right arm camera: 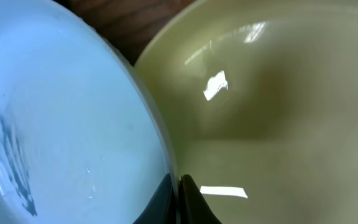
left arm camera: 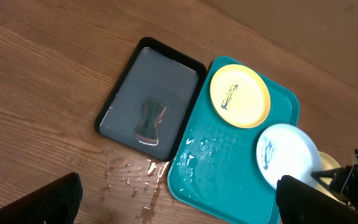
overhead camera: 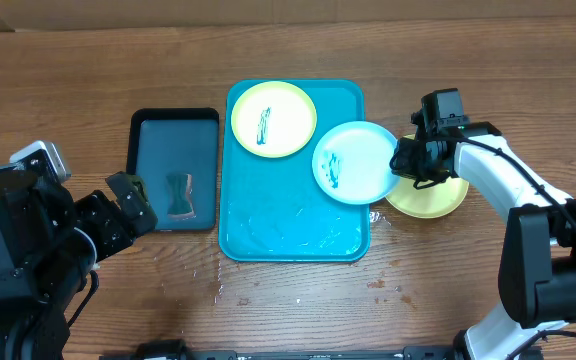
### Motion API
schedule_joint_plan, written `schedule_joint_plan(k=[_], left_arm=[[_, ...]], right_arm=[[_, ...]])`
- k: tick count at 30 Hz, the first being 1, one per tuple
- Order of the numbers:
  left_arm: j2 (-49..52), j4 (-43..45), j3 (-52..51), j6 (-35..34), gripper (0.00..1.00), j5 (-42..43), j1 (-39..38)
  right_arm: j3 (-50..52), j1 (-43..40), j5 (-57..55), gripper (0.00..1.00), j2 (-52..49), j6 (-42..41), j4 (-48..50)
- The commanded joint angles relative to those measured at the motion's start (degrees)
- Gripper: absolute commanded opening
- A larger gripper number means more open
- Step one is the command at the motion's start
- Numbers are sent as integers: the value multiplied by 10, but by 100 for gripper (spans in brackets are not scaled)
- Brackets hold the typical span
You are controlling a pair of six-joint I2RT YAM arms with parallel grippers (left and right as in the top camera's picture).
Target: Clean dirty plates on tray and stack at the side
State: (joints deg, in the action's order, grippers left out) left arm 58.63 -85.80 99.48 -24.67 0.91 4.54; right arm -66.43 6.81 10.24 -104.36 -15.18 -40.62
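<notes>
The turquoise tray lies mid-table, wet. A yellow-green plate with a dark teal smear sits at its far end. My right gripper is shut on the right rim of the light blue plate, which also bears a teal smear and overhangs the tray's right edge. In the right wrist view the fingers pinch the blue plate's rim. Another yellow-green plate lies on the table right of the tray, partly under the blue plate. My left gripper is open and empty, left of the tray.
A smaller black tray holding water and a dark sponge lies left of the turquoise tray. Water drops spot the wood near the trays' front corners.
</notes>
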Motion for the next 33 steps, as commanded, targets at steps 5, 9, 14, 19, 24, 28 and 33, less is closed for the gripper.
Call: schedule_joint_plan(k=[5, 9, 14, 19, 24, 28, 33], left_arm=[[0, 3, 7, 1, 100, 7, 0], [2, 15, 7, 0, 100, 6, 0], [2, 19, 7, 0, 100, 6, 0], [3, 19, 6, 18, 100, 6, 0], [25, 8, -34, 37, 94, 2, 0], [61, 35, -126, 28, 86, -9, 0], [143, 129, -242, 21, 74, -9, 0]], right_arm=[[-20, 37, 82, 4, 109, 2, -56], [-18, 102, 83, 4, 117, 0, -81], [20, 201, 2, 4, 82, -107, -37], [34, 246, -50, 9, 29, -149, 22], [23, 245, -51, 29, 45, -142, 21], [9, 245, -50, 31, 105, -106, 6], [7, 245, -46, 37, 181, -86, -11]])
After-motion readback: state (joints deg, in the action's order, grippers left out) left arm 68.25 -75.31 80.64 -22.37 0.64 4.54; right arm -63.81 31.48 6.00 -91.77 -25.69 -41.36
